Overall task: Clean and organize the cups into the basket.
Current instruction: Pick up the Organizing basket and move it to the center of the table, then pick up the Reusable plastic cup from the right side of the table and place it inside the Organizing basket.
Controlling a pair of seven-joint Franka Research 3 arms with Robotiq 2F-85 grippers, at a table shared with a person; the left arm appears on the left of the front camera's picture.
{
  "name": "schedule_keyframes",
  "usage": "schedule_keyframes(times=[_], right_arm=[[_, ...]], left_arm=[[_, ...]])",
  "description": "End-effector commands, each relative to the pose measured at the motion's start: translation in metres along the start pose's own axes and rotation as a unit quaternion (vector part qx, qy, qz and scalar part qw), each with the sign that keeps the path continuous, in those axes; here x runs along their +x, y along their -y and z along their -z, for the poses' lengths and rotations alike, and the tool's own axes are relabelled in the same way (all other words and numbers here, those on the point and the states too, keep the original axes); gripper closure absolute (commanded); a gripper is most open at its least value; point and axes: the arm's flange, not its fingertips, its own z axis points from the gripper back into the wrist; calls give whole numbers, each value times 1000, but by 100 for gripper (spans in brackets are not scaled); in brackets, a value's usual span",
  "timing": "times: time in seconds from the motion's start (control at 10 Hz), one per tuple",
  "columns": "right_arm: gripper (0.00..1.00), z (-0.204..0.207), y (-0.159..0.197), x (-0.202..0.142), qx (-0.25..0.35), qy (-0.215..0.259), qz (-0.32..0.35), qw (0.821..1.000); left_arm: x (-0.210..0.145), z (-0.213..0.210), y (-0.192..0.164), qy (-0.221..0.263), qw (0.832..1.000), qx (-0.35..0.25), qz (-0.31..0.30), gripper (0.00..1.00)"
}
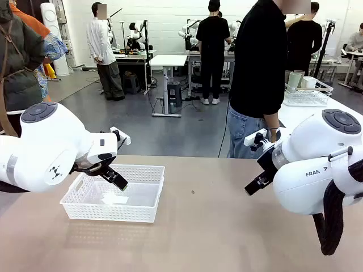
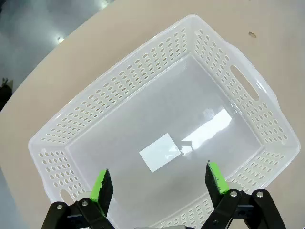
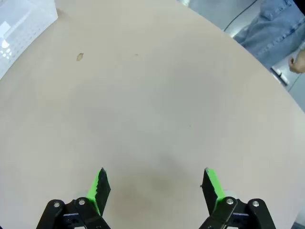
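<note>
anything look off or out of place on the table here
Nothing serious. The basket sits flat and undamaged on the table. The only oddity is a small brown speck on the tabletop near it, maybe a crumb or stain.

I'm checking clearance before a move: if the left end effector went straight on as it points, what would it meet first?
Most likely the bare floor of the basket, near its pale rectangular patch; the left end effector hangs open above it, nothing between.
</note>
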Motion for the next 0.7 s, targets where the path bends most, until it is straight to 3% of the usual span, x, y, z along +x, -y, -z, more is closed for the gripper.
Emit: schedule_keyframes(times=[0.0,0.6], right_arm=[[0,0,0,0,0,0,0,1000],[0,0,0,0,0,0,0,1000]], left_arm=[[0,0,0,0,1000,0,0,0],[0,0,0,0,1000,0,0,0]])
